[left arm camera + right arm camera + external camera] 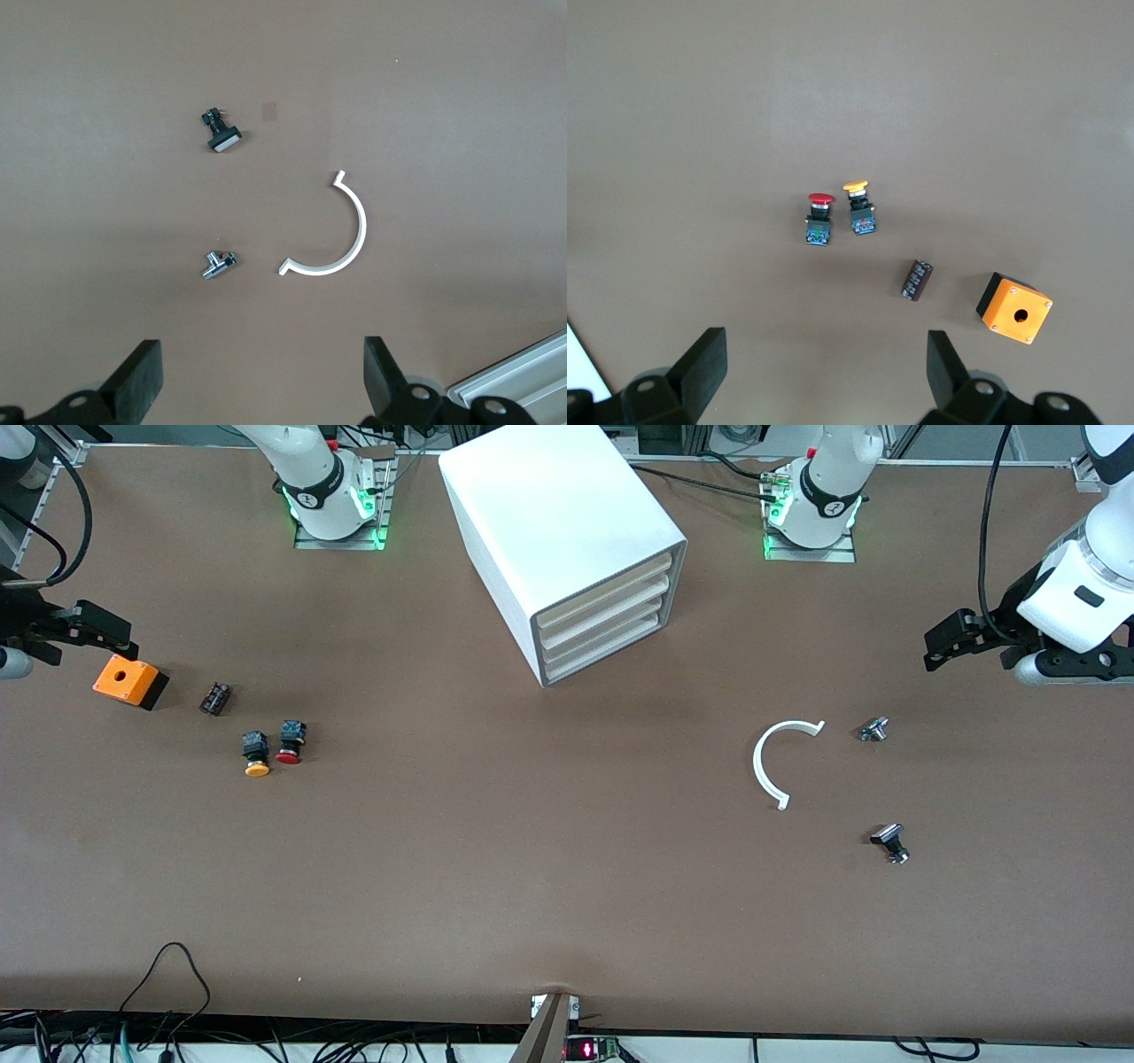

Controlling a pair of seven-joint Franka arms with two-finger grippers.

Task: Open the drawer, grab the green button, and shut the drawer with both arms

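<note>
A: What's the surface (567, 886) like?

B: Plain brown, with cables hanging along its edge nearest the front camera. The white cabinet (549, 531) stands at the edge by the arm bases, all four drawers shut; the drawer (611, 654) is the lowest one. No green button shows anywhere.

A: And toward the ends?

B: Toward the right arm's end: an orange box (128, 680), a small black part (215, 698), a yellow-capped button (256, 753), a red-capped button (291, 742). Toward the left arm's end: a white curved piece (769, 766) and two small metal parts (874, 729) (891, 841).

A: The jaws?

B: The left gripper (261, 381) hovers over its end with jaws wide apart, holding nothing. The right gripper (826, 376) is the same, by the orange box.
</note>
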